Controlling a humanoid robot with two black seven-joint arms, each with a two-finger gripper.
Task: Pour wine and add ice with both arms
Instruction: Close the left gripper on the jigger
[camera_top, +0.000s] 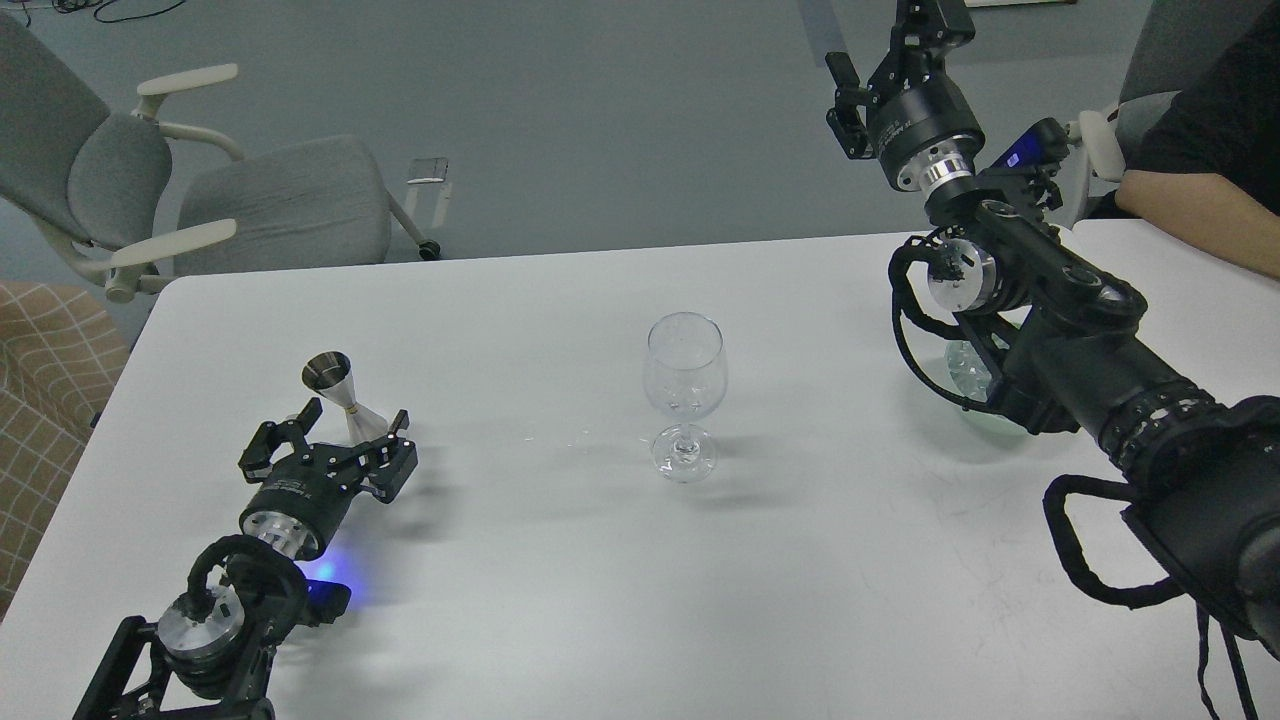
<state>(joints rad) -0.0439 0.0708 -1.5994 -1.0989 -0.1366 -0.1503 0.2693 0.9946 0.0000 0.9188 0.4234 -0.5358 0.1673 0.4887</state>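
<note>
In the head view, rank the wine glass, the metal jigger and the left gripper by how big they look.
1. Left gripper, widest on screen, though it sits nearer the camera, which inflates it.
2. Wine glass, tallest; close to the gripper in overall size, so the top two are unsure.
3. Metal jigger, clearly smallest.

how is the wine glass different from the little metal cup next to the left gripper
The wine glass is clear and see-through; the metal cup is shiny, opaque steel. The glass has a round bowl on a thin stem and flat foot; the cup is an hourglass of two cones. The glass looks taller and stands alone mid-table; the cup sits between the fingers of the left gripper. Both stand upright on the white table.
</note>
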